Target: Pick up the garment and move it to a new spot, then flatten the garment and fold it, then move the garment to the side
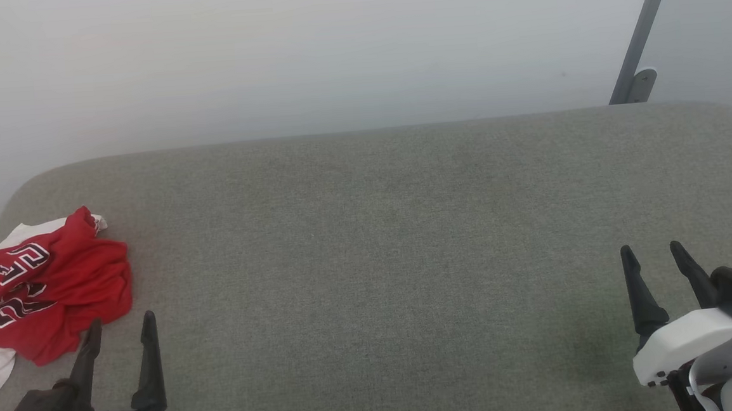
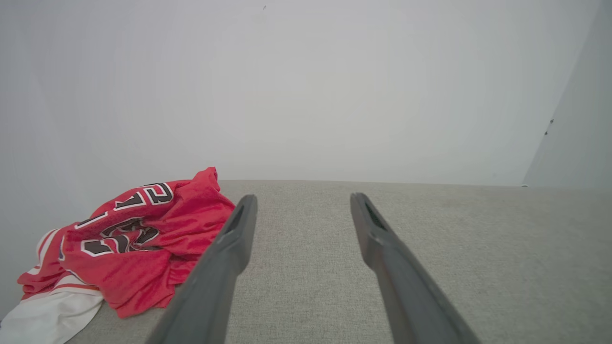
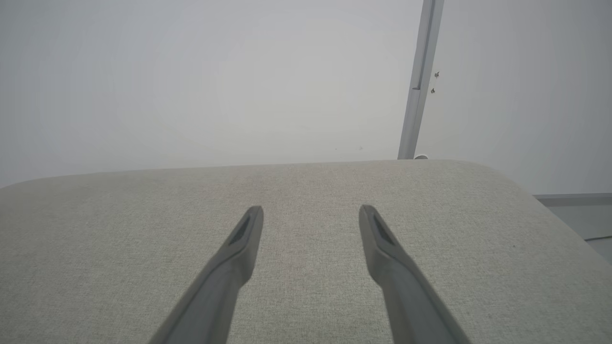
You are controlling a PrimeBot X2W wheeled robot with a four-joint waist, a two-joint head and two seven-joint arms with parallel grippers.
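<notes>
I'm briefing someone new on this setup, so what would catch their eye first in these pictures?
The crumpled red jersey with black lettering, heaped at the left end of the grey table, stands out at once. Next come the two open grippers low in the head view: the left gripper close beside the jersey, and the right gripper far off at the other side over bare fabric.

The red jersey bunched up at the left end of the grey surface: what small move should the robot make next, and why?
Probably ease the left gripper forward and leftward onto the garment. It stands open and holds nothing, close beside the crumpled heap, while the right gripper, also open, sits far across the grey surface.
</notes>
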